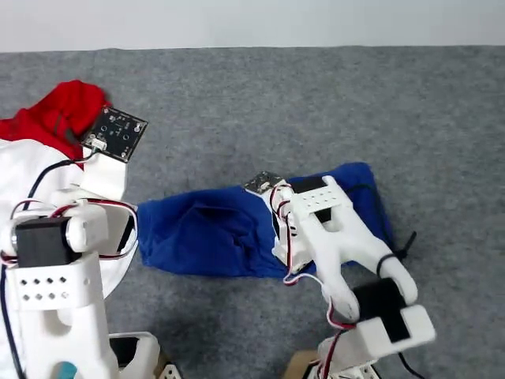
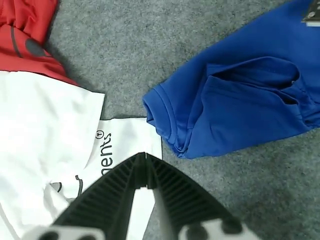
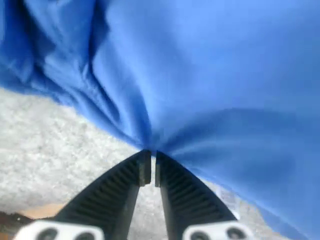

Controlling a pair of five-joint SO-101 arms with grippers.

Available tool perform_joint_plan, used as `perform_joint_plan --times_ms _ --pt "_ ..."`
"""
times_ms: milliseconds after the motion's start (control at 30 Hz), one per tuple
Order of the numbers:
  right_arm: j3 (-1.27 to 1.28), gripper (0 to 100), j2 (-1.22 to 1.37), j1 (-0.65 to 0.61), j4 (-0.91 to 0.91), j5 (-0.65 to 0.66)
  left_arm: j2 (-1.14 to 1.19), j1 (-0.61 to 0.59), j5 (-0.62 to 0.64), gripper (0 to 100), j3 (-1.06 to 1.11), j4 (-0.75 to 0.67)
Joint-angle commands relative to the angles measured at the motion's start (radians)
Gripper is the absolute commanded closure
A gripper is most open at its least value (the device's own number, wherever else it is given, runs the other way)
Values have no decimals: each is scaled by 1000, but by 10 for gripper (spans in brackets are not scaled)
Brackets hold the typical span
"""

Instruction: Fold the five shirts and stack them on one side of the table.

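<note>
1. The grey fuzzy table top (image 1: 316,103) has three shirts lying on it.
2. A blue shirt (image 1: 205,233) of soft cloth lies bunched up in the middle of the table, with lots of folds.
3. A white shirt (image 1: 20,158) of smooth cloth with dark letters on it lies spread out at the left side of the table.
4. A red shirt (image 1: 55,118) of soft cloth lies crumpled at the far left, and its edge touches the white shirt.
5. The blue shirt and the white shirt are close together. In the left wrist view their edges touch.
6. The white plastic right arm (image 1: 339,229) sits over the right part of the blue shirt.
7. The right gripper (image 3: 151,155) has black ridged fingers. They are pinched tight on a fold of the blue shirt (image 3: 225,75), and the cloth pulls into creases that run out from the tips.
8. The white plastic left arm (image 1: 55,276) sits over the white shirt at the left side.
9. The left gripper (image 2: 146,157) has the same black ridged fingers. They are pressed together with nothing between them.
10. The tips of the left gripper are over the edge of the white shirt (image 2: 45,130), near its dark letters. They do not touch the cloth.
11. In the left wrist view the rolled edge of the blue shirt (image 2: 240,105) lies just beside the white shirt, and the red shirt (image 2: 25,25) lies beyond the white one.
</note>
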Motion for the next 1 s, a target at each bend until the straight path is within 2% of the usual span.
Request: perform_joint_plan --times_ms 0,167,300,500,667,967 --pt "-106 966 -151 -12 73 -2 -20 2 6 998 -2 21" --pt "-167 965 -275 5 160 -2 -20 2 6 998 -2 21" --pt "-170 951 -280 110 154 -2 -20 2 6 998 -2 21" --pt "-195 764 -159 280 110 -15 -20 -5 6 998 -2 23" --pt "-281 758 -21 361 67 -107 -20 -5 5 998 -2 23" --pt "-506 705 197 390 71 -183 -17 -5 3 998 -2 23"
